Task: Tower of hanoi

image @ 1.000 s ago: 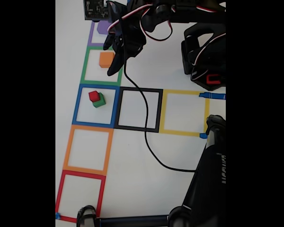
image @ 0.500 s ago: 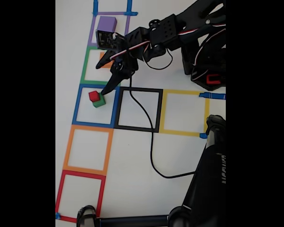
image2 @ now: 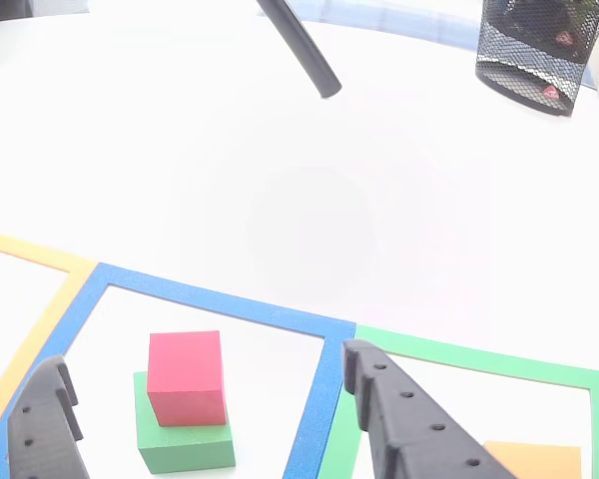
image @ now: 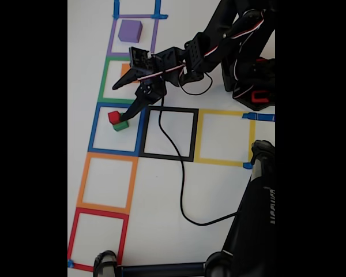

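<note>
Red cube stacked on green cube, slightly askew

The gripper is sitting wide open, its tips at 12 and 2 o'clock from the red cube, which is sitting on the green cube. In the other view, the fingers are leaving bare table on both sides of that stack. The orange cube is standing close at 12 o'clock, partly hidden by the arm. The black cable is crossing the black square at 3 o'clock. The orange square at 6 o'clock is lying open.
</note>
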Motion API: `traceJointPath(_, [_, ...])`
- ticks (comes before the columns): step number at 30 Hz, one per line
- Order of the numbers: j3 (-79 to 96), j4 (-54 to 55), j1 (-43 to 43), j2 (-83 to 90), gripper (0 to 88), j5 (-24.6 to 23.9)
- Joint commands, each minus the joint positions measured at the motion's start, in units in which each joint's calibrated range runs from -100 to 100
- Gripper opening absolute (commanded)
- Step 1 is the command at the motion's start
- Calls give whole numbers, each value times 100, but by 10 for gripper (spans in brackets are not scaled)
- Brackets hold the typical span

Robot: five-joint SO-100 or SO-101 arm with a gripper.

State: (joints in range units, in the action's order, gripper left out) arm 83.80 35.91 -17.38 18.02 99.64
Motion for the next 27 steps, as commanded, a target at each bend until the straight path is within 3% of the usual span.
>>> traceJointPath(1, [-343,716,-7,-700,310,36])
traceJointPath(11, [-962,1510,-170,-2041,303,36])
traceJointPath(27, [-1398,1858,-486,-2897,280,36])
